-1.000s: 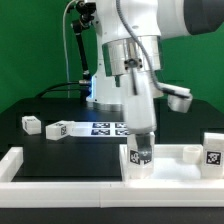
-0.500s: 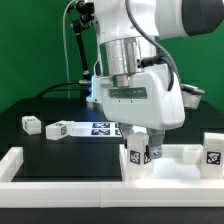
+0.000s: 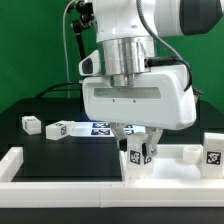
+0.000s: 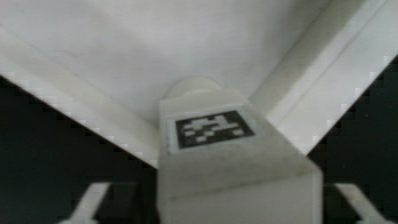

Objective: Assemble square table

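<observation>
Black tabletop (image 3: 62, 148): hand (image 3: 137, 154) straddles a chunky white tagged leg (image 4: 224, 165), grip uncertain.

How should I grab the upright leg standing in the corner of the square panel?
Grip the upright leg near its top, coming straight down from above and clamping two opposite flat side faces. It stands vertical on the square panel, so only its upper part is open to reach.
</observation>
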{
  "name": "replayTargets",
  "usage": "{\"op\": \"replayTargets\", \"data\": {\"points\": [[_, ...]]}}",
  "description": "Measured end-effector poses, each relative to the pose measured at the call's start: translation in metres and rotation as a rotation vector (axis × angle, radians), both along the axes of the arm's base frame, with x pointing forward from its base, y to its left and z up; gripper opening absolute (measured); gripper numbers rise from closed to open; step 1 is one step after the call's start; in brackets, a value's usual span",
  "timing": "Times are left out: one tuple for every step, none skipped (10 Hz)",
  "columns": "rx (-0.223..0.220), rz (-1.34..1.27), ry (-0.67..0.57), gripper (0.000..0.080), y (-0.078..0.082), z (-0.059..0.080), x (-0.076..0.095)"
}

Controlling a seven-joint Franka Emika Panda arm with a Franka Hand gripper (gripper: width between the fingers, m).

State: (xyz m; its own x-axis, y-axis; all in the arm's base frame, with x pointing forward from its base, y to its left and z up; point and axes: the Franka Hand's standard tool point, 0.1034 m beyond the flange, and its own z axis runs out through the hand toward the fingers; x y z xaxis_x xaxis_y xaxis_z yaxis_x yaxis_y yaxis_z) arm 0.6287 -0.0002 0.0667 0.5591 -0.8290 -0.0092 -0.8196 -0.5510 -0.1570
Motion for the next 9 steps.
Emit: {"op": "replayTargets", "data": {"points": [[0.007, -0.069, 0.010, 0.0292, -0.0016, -0.0004, -0.0014], [0.015, -0.132, 0.017, 0.0292, -0.0018, -0.0004, -0.0017], [0.024, -0.206, 0.025, 0.0292, -0.0024, -0.0004, -0.0018], [0.033, -0.282, 0.033, 0.0292, -0.0031, -0.0005, -0.0021], [0.047, -0.398, 0.047, 0.0292, -0.0040, -0.0007, -0.0026], [0.067, -0.542, 0.076, 0.0292, -0.0041, -0.0006, -0.0035], [0.095, -0.731, 0.116, 0.0292, -0.0028, -0.0003, -0.0038], [0.124, -0.953, 0.168, 0.0292, -0.0002, 0.0006, -0.0029], [0.138, -1.088, 0.185, 0.0292, 0.0000, 0.0007, -0.0017]]}}
